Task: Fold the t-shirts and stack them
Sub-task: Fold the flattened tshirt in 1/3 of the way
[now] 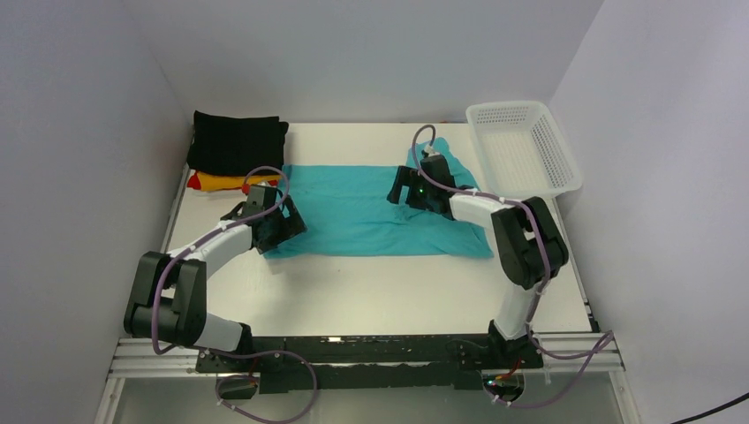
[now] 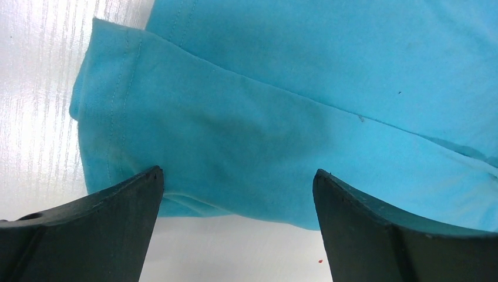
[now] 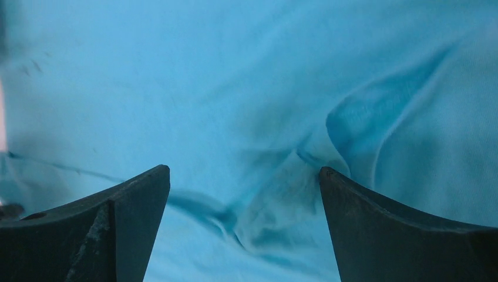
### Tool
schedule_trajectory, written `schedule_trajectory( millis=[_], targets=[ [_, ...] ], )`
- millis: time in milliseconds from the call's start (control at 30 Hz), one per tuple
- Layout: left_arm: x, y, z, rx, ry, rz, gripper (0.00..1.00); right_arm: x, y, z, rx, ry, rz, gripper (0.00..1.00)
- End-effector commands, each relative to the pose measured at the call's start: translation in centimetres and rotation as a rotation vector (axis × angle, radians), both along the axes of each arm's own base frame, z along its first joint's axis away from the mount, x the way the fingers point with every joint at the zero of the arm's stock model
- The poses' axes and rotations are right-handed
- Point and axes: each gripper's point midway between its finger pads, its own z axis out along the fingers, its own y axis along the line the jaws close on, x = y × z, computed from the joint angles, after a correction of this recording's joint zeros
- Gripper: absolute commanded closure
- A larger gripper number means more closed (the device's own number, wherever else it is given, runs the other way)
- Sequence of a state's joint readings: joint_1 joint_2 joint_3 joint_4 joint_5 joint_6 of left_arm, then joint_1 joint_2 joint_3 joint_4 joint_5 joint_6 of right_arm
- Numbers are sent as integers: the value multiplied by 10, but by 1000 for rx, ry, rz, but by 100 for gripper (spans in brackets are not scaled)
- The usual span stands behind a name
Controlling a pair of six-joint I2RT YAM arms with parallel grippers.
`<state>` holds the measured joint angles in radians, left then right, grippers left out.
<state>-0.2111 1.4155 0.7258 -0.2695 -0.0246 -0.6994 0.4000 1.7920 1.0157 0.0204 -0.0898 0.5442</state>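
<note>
The teal t-shirt [image 1: 362, 212] lies spread across the middle of the table, partly folded. My left gripper [image 1: 284, 226] is open over its near-left corner; the left wrist view shows the hemmed corner [image 2: 194, 135] between my spread fingers, with bare table below. My right gripper [image 1: 404, 187] is open over the shirt's far-right part; the right wrist view shows wrinkled teal cloth [image 3: 276, 194] between the fingers. A folded black shirt [image 1: 237, 141] sits on yellow-orange [image 1: 221, 183] and red [image 1: 193, 182] ones at the far left.
A white mesh basket [image 1: 523, 146] stands at the far right corner, empty. White walls close in the table on both sides and at the back. The table's near edge carries the arm bases [image 1: 353, 353].
</note>
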Motion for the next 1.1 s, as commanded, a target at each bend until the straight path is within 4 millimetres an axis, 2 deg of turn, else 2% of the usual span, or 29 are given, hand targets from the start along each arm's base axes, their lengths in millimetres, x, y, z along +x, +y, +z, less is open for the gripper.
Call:
schedule_trajectory(
  millis=[0, 100, 167, 233, 300, 367, 400, 467, 567, 667, 833, 967, 1067],
  targets=[
    [-3, 5, 3, 26, -5, 1, 1, 57, 35, 46, 116, -191, 24, 0],
    [0, 5, 11, 24, -29, 3, 1, 72, 47, 51, 115, -202, 47, 0],
    [1, 5, 18, 26, -43, 0, 0, 76, 49, 60, 89, -226, 59, 0],
    [6, 4, 27, 24, -67, -9, 0, 72, 39, 67, 47, -249, 47, 0],
    [14, 1, 38, 11, -99, -19, 0, 64, 22, 80, -7, -277, 9, 0],
    [18, -3, 44, -3, -115, -27, 1, 52, 1, 82, -68, -281, -44, 0],
    [20, -5, 46, -12, -122, -31, 1, 44, -8, 79, -87, -272, -63, 0],
    [23, -7, 49, -19, -132, -36, 1, 25, -19, 62, -110, -204, -91, 0],
    [24, -7, 47, -17, -130, -39, 1, -4, -16, 30, -65, -110, -63, 0],
    [22, -7, 42, -14, -114, -39, 1, -14, -13, 10, -41, -58, -54, 0],
    [15, -9, 34, -30, -97, -45, 1, 4, 2, 7, -10, -79, -30, 0],
    [12, -7, 33, -21, -88, -42, 1, 36, 18, 9, -3, -109, -14, 0],
    [9, -6, 36, -18, -88, -48, 1, 63, 36, 19, -10, -147, 9, 0]
  ],
)
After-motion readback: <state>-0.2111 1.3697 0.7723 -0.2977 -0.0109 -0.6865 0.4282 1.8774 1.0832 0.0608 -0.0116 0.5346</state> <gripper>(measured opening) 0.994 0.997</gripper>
